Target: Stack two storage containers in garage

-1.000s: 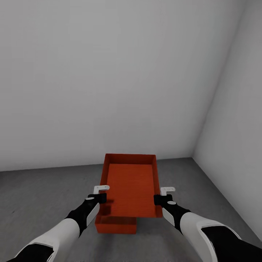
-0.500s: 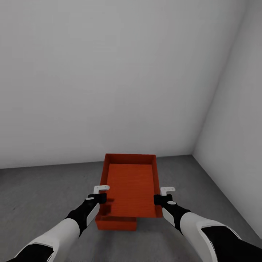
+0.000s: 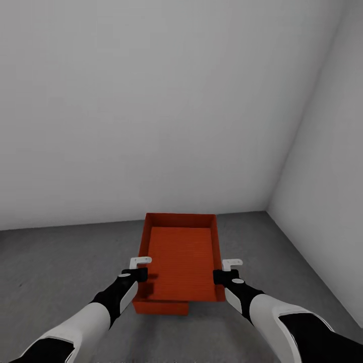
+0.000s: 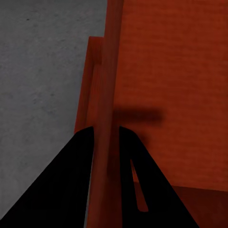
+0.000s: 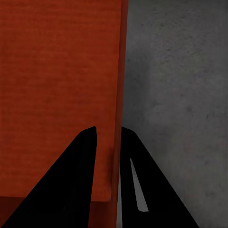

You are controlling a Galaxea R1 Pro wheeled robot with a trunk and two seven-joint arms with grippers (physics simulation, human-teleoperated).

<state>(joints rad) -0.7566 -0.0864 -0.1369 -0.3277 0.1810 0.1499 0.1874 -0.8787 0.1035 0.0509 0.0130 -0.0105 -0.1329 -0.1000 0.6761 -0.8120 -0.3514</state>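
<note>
I hold one orange-red storage container (image 3: 181,254) level in front of me, open top up and empty. My left gripper (image 3: 142,274) is shut on its left wall and my right gripper (image 3: 218,276) on its right wall. In the wrist views the dark fingers (image 4: 71,180) of the left gripper (image 4: 105,142) and those of the right gripper (image 5: 108,142) straddle the wall of the held container (image 5: 57,95). A second storage container (image 3: 161,306) rests on the dark grey floor (image 3: 60,267) beneath it, mostly hidden; its near-left corner and left wall (image 4: 89,85) show.
I am in the garage, facing a corner. A pale grey back wall (image 3: 151,126) meets the floor just beyond the containers. A side wall (image 3: 327,201) runs close on the right. Open floor lies to the left.
The floor, wall line and lower container have slid up in the picture, so the view has shifted. The held container and both arms keep their place, and less of the lower container shows.
</note>
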